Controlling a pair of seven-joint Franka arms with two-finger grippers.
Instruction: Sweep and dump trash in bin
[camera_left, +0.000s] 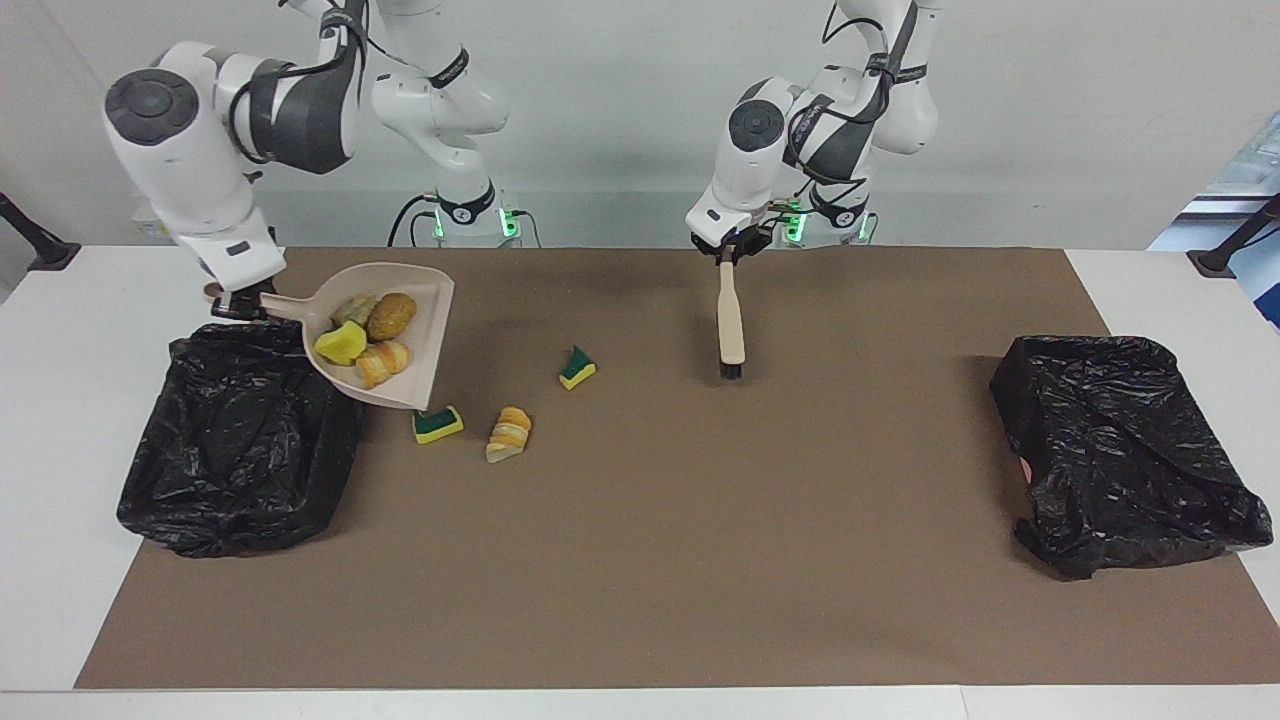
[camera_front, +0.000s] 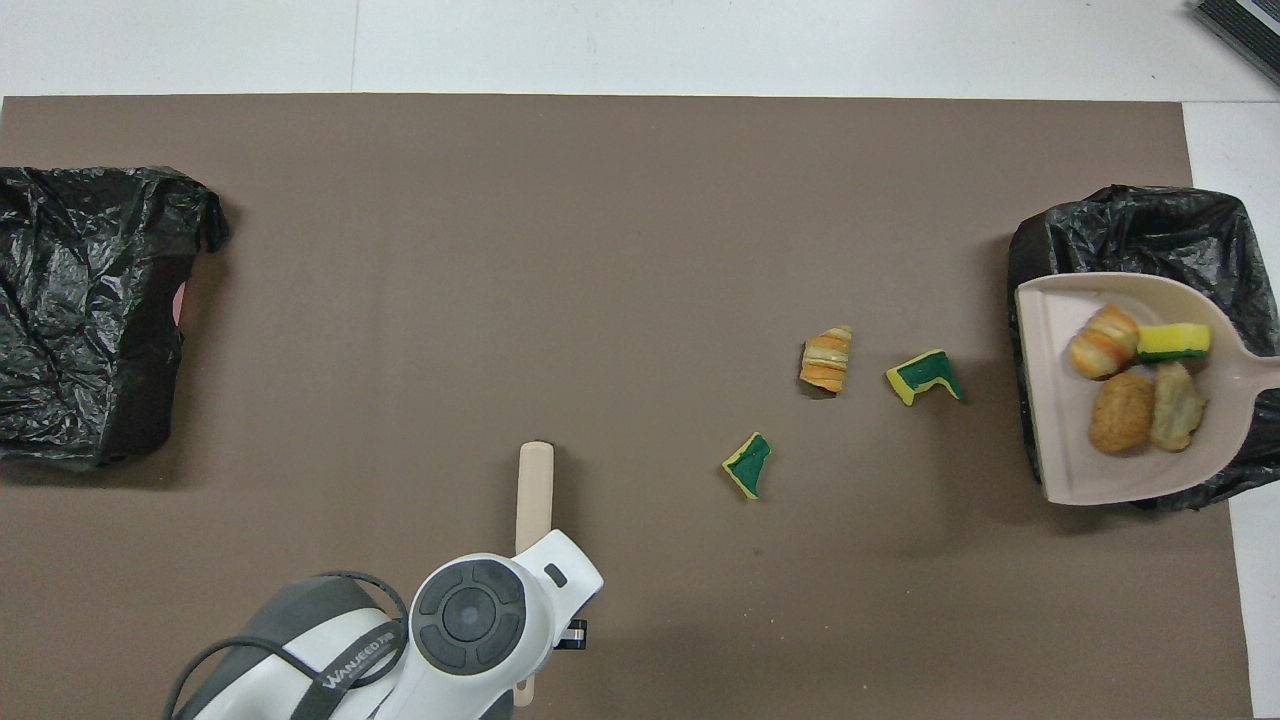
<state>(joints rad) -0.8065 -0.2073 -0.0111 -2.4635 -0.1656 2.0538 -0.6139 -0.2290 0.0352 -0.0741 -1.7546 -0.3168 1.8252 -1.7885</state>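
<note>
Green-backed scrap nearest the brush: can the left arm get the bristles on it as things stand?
Probably yes. The left end effector holds the brush roughly level, and only bare mat lies between its bristles and that scrap. The dustpan is away over the bin.
</note>
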